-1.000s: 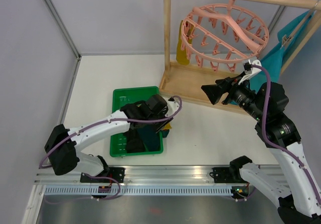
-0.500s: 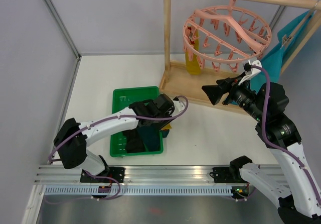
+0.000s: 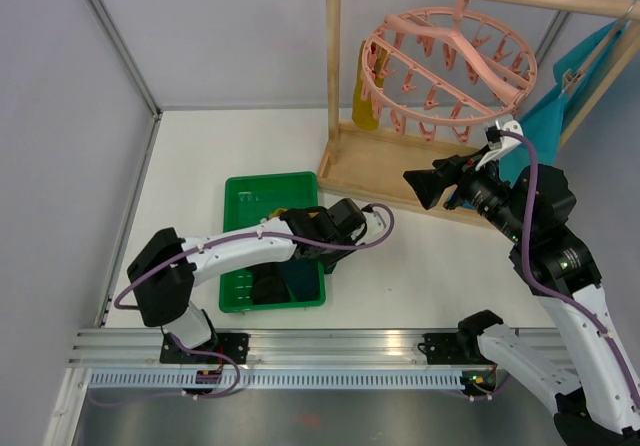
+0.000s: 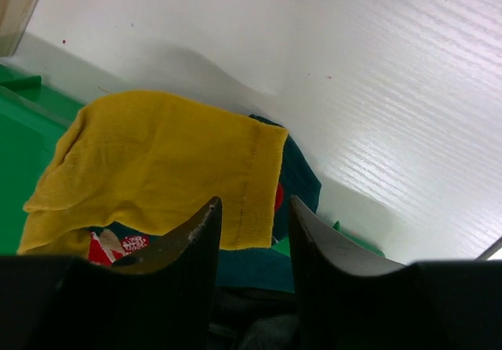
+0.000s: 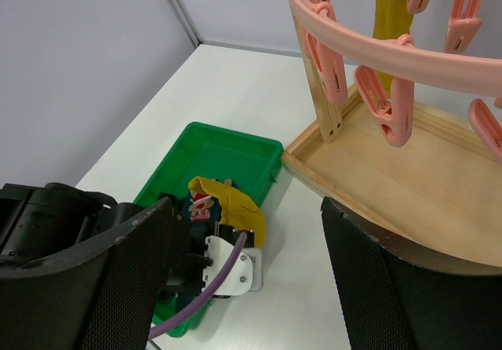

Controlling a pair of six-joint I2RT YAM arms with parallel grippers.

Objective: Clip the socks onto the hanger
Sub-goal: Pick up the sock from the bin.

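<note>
Light wooden frame rack [image 3: 392,169] at the back, round pink plastic clip hanger [image 5: 369,45] hooked on its top bar, one mustard yellow sock [image 3: 363,106] already pegged on it. Green plastic tray [image 3: 262,188] holds the other socks: a mustard one [image 4: 157,162] on top, dark teal sock [image 4: 300,181] and red-and-white patterned sock [image 4: 110,246] under it. Right gripper [image 5: 245,209] spread wide, empty, raised near the hanger. Left gripper [image 4: 252,209] low over the pile, fingers narrowly parted, gripping nothing.
</note>
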